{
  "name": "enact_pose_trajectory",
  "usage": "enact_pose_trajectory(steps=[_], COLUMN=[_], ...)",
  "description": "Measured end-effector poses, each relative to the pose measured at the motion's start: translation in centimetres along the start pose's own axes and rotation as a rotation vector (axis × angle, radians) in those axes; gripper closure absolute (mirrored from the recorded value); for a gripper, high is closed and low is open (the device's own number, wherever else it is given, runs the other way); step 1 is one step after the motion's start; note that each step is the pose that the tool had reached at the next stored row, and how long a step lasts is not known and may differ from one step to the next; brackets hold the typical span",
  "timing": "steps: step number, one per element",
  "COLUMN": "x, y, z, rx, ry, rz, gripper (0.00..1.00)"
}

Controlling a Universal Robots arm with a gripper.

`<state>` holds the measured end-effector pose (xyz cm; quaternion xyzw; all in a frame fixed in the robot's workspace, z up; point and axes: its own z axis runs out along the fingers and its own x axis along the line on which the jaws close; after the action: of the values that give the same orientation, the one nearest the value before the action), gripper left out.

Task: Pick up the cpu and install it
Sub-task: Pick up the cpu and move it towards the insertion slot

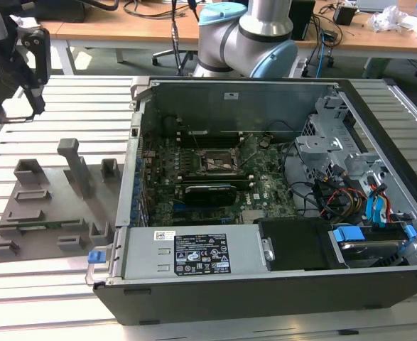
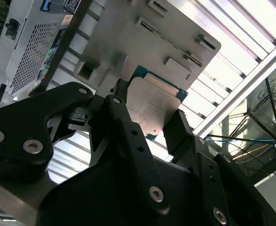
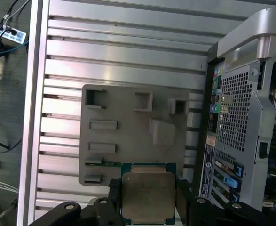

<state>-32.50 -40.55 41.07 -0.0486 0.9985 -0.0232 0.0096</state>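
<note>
My fingers (image 3: 182, 200) clamp the cpu (image 3: 148, 197) by two opposite edges, clear above the grey holder (image 3: 128, 113) on the counter (image 3: 128, 47), beside the case (image 3: 241, 108). For this carry, I reckon: chip level, edge pressure only, no tilt.

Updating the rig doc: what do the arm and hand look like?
The arm has silver-grey metal tube segments with light-blue joint caps. The hand is matt black, with angular linkage plates and two blocky fingers, fastened with silver screws.
</note>
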Motion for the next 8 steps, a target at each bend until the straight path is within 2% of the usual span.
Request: enact_pose_trajectory(steps=[2, 6, 7, 8], x=[-0.98, -2.29, -2.86, -3.79], y=[-0.09, -0.22, -0.27, -0.37], z=[0.03, 0.06, 0.07, 0.09], rx=[0.0, 0.0001, 0.0002, 0.0004], ry=[0.0, 0.0001, 0.0001, 0.0002], rz=[0.0, 0.0, 0.0, 0.0], gripper=[0.45, 0.45, 0.45, 0.45])
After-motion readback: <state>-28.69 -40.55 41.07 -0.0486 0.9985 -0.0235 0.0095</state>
